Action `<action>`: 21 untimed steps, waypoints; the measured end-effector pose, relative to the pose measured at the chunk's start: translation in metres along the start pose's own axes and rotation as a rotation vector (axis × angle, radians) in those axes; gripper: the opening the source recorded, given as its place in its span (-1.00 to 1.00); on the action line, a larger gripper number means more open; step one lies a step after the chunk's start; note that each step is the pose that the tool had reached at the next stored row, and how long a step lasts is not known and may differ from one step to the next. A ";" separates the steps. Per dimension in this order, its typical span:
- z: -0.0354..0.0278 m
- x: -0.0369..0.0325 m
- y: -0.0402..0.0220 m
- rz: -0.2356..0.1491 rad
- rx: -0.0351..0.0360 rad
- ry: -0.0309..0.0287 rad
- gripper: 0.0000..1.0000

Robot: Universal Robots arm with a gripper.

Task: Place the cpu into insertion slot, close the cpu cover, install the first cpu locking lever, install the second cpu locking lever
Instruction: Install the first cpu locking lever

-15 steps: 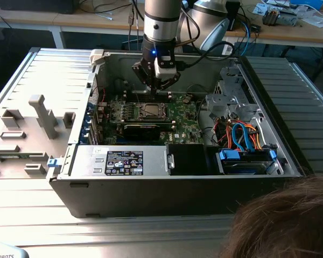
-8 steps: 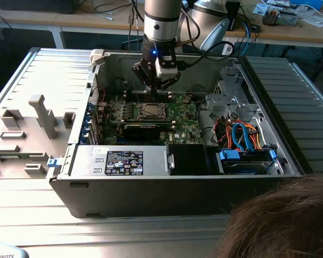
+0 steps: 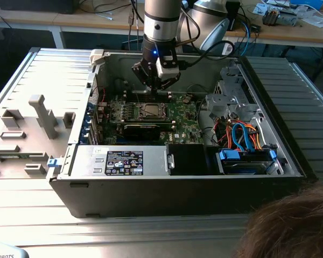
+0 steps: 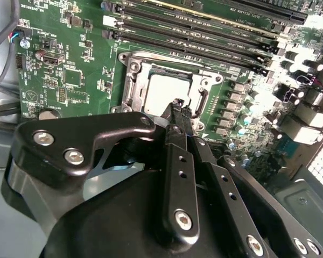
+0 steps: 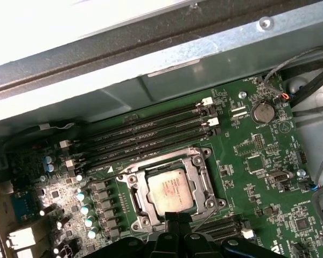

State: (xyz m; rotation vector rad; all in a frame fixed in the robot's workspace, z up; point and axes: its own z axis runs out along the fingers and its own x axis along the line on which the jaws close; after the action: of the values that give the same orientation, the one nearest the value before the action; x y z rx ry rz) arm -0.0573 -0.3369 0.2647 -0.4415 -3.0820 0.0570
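Black hand (image 4: 178,106) hides one edge of the cpu (image 4: 162,90).

The cpu (image 5: 171,192) is seated in the insertion slot (image 5: 130,181), and the cpu cover (image 5: 200,174) is laid flat over that slot, the chip being seen through its window. The slot is set on the motherboard (image 5: 258,177), inside the open case (image 3: 177,188). Memory slots (image 5: 151,131) are ranged just beside the slot, between it and the case wall (image 5: 167,86). The gripper (image 5: 177,217) is held over the slot's edge (the side away from that wall). In the exterior view, a rectangular card (image 3: 145,128) is found just in front of the slot and a power supply box (image 3: 124,161) nearer still. A drive bay (image 3: 242,153) is placed to the exterior view's right of the slot, and a fixture tray (image 3: 27,129) well to the exterior view's left of it, outside the case.
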 end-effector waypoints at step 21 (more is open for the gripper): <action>0.0000 0.0000 0.0000 -0.103 0.0023 -0.0042 -0.79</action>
State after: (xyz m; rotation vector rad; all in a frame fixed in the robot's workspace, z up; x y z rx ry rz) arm -0.0573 -0.3369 0.2647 -0.2817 -3.1027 0.0592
